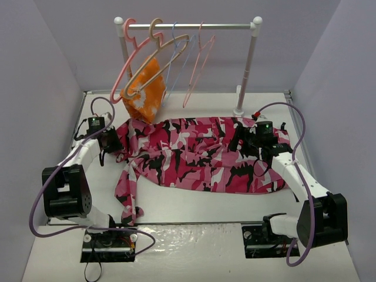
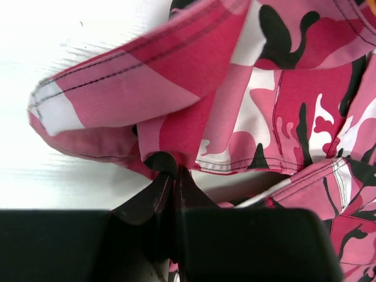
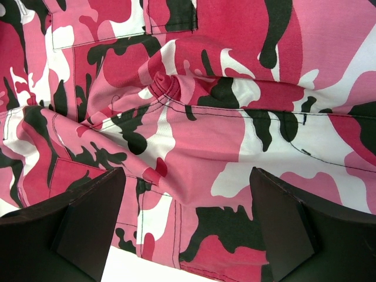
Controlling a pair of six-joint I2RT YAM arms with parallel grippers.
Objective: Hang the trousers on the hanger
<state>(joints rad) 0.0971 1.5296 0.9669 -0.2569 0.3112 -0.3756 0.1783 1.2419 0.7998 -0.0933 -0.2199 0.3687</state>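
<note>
The camouflage trousers (image 1: 200, 155) lie spread across the table, one leg trailing toward the near left. My left gripper (image 1: 111, 141) is at their left end. In the left wrist view its jaws (image 2: 174, 170) are pressed together on a folded hem of the trousers (image 2: 194, 106). My right gripper (image 1: 238, 141) hovers over the right part. In the right wrist view it (image 3: 187, 173) stands open, with the fabric (image 3: 194, 117) below and between the fingers. The beige hanger (image 1: 170, 51) hangs tilted on the rail at the back.
A white rack (image 1: 188, 26) stands at the back. On it hang a thick pink hanger (image 1: 126, 59), an orange-and-white cloth (image 1: 147, 91) and thin blue and pink wire hangers (image 1: 197, 64). Walls close in on both sides.
</note>
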